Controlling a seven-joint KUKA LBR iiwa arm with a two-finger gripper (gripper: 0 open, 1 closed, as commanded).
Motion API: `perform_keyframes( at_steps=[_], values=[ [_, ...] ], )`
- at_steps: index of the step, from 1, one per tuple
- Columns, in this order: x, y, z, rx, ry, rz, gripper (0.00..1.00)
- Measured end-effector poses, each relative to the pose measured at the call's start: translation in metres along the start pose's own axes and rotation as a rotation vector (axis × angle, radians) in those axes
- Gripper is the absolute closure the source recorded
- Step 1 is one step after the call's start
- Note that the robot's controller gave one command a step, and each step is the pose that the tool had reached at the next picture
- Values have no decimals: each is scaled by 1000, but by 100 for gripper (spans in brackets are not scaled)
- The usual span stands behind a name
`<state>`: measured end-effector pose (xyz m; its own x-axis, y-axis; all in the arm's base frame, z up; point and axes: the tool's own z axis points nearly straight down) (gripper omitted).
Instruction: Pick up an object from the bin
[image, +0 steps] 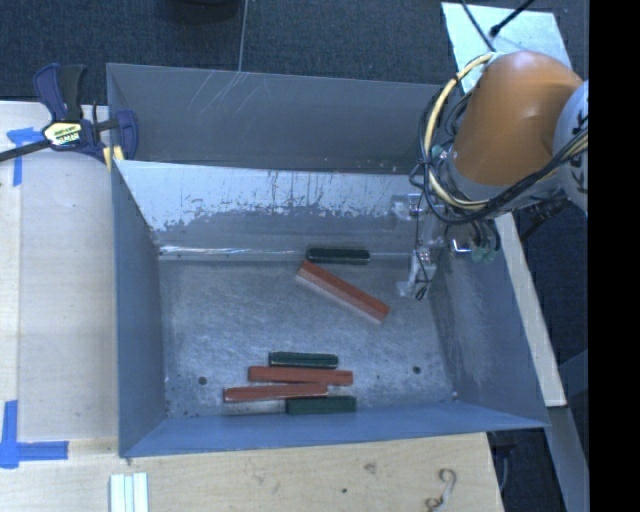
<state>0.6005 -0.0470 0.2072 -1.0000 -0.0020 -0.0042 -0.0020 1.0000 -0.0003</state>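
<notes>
The arm's wrist wears a big rounded orange cover (515, 110), smooth and slightly glossy, shaped like a dome. A bundle of cables (440, 130), yellow and black, loops round the cover's left side in several strands and gathers underneath it. To the right of the cover a patch of white and grey arm casing (578, 115) shows, with dark cables crossing it. Below the cover the body turns to dark fittings and bare silver metal brackets (415, 207). A small greenish plug (486, 256) sits among the dark parts. The gripper (419, 285) is a slim, narrow piece of pale silver metal with small dark joints along it
</notes>
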Motion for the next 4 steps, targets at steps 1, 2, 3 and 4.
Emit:
perform_keyframes(
  at_steps=[1,2,3,4],
  values=[
    [6,3,141,0,6,-14,0],
    [22,13,105,0,2,40,0],
    [11,9,91,0,-2,105,0],
    [25,12,137,0,2,272,0]
  ],
)
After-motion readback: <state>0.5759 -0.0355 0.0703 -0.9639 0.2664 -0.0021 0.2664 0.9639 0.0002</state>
